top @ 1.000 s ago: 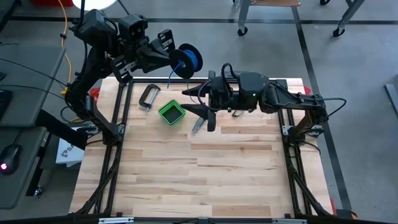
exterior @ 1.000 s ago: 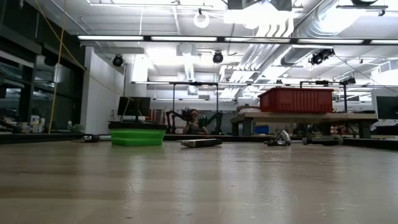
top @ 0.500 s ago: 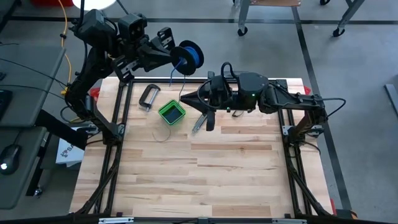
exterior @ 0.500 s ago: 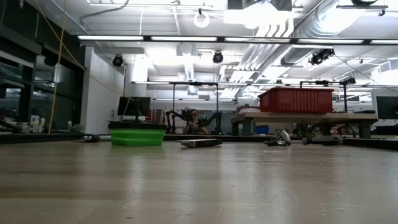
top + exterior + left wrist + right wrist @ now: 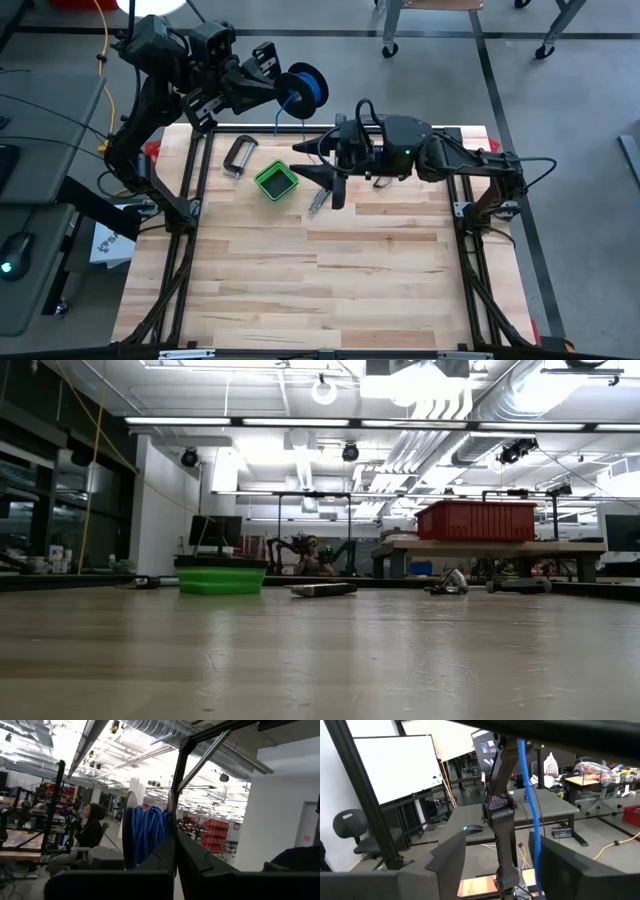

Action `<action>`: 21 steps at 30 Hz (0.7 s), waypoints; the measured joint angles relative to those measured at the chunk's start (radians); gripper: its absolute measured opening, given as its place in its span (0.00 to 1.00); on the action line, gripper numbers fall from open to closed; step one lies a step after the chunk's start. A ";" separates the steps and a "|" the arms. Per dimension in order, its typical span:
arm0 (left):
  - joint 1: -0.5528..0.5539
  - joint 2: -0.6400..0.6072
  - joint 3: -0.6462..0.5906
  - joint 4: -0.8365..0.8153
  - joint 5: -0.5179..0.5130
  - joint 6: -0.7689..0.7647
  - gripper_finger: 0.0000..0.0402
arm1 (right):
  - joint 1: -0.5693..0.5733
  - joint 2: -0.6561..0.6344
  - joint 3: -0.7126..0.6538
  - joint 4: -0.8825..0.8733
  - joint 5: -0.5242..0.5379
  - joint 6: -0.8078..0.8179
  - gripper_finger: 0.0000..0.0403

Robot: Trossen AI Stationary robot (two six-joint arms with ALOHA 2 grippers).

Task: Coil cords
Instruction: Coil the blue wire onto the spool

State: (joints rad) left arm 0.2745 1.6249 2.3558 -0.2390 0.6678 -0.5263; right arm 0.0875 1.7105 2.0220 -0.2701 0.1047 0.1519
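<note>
L gripper (image 5: 272,88) is raised past the table's far-left edge, fingers pressed together on the spool (image 5: 303,90), which is wound w/ blue wire (image 5: 146,836); R gripper (image 5: 312,160) is held high over the table (image 5: 380,270) beside the green box (image 5: 274,180), its 2 fingers spread; wire strand (image 5: 529,795) runs down between them; clamp (image 5: 238,157) lies near the box.
</note>
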 joint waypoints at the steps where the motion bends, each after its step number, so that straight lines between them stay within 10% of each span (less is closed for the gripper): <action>1: 0.000 0.000 0.000 0.000 0.000 0.001 0.00 | 0.000 0.000 0.000 -0.001 0.000 -0.002 0.53; 5: 0.006 0.000 0.000 0.000 -0.002 0.004 0.00 | 0.001 -0.001 0.000 -0.012 0.001 -0.027 0.43; 10: 0.009 0.000 0.000 0.000 -0.004 0.005 0.00 | 0.005 -0.001 0.000 -0.062 0.014 -0.055 0.06; 21: 0.061 -0.003 0.000 0.000 -0.004 -0.018 0.00 | 0.005 -0.001 0.000 -0.075 -0.029 -0.067 0.02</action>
State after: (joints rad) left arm 0.3359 1.6218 2.3562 -0.2391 0.6641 -0.5445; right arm 0.0921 1.7092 2.0220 -0.3453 0.0759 0.0853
